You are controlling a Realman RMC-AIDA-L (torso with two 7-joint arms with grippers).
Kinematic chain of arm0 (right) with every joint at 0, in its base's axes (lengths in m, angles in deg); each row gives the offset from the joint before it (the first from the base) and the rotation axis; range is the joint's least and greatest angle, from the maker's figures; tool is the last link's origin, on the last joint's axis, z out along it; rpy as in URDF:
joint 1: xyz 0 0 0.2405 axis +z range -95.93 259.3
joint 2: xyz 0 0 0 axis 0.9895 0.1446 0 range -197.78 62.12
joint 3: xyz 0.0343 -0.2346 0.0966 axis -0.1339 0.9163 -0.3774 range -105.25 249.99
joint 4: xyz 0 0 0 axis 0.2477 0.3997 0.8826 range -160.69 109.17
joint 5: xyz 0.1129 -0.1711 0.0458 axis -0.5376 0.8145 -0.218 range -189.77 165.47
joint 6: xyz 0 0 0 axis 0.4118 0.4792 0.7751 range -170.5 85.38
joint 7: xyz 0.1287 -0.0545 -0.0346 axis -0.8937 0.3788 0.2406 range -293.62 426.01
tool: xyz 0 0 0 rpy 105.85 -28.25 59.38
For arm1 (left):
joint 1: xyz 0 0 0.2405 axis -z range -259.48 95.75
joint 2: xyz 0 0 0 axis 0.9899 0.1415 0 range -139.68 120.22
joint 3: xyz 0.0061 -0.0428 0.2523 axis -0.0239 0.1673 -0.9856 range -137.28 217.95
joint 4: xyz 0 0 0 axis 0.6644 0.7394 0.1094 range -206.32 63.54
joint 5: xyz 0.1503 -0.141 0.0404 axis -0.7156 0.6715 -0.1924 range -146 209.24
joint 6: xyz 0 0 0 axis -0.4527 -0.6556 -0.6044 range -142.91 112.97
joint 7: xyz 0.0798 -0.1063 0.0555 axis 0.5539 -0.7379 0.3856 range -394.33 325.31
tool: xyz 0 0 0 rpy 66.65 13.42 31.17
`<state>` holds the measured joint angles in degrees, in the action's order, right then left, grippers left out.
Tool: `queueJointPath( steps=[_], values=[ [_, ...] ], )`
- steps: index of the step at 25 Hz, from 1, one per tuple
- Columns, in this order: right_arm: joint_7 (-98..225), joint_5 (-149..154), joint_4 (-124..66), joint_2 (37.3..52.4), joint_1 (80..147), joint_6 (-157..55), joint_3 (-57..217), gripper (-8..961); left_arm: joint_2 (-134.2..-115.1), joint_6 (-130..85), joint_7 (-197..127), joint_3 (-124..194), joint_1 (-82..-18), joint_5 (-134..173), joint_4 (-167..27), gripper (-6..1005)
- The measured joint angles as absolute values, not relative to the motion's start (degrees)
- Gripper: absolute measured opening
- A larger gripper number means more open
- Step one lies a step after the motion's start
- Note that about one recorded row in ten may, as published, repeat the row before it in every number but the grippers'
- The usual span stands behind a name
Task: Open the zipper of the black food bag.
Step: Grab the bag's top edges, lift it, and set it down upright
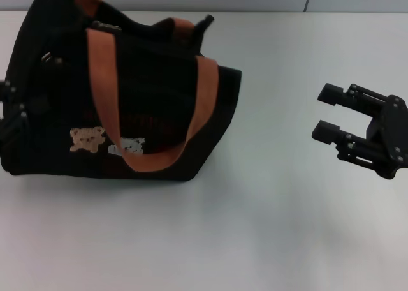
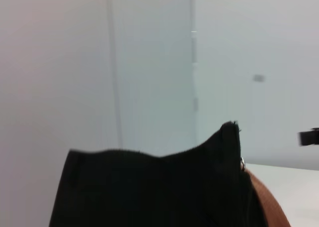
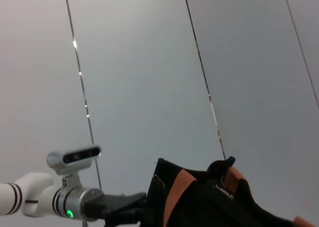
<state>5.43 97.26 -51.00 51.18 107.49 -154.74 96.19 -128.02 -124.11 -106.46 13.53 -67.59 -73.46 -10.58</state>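
Note:
The black food bag [image 1: 146, 106] stands at the table's left, with orange-brown handles [image 1: 105, 87], a tan bear patch [image 1: 87, 138] and a white label. Its top edge is crumpled, and the zipper's teeth cannot be made out. A small silver metal piece [image 1: 107, 27] shows at the top, and also in the left wrist view [image 2: 242, 163]. My left gripper [image 1: 7, 106] is pressed against the bag's left end, mostly hidden. The right wrist view shows the left gripper [image 3: 124, 209] at that end of the bag [image 3: 209, 202]. My right gripper [image 1: 322, 112] hovers open, well right of the bag, holding nothing.
The white table [image 1: 255, 227] stretches in front of and right of the bag. A pale panelled wall [image 3: 149, 62] stands behind it. The left wrist view is about a quarter filled by black bag fabric [image 2: 149, 187].

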Motion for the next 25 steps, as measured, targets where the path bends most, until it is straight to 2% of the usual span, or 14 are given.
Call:
queueJointPath(
  steps=[7, 12, 25],
  values=[
    [5.5, 95.7, -49.4, 51.26, 106.8, -153.8, 96.2, 671, -128.24, -128.4, -111.3, 9.7, -62.2, -73.4, 0.2, 107],
    [8.7, 95.5, -45.3, 51.31, 107.3, -148.8, 96.1, 671, -128.34, -128.1, -115.2, 2.6, -62.0, -73.3, 8.9, 107],
    [31.7, 93.7, -30.6, 51.77, 108.7, -133.6, 95.9, 670, -128.53, -127.7, -118.0, -4.6, -61.6, -69.7, 13.9, 107]
  ],
)
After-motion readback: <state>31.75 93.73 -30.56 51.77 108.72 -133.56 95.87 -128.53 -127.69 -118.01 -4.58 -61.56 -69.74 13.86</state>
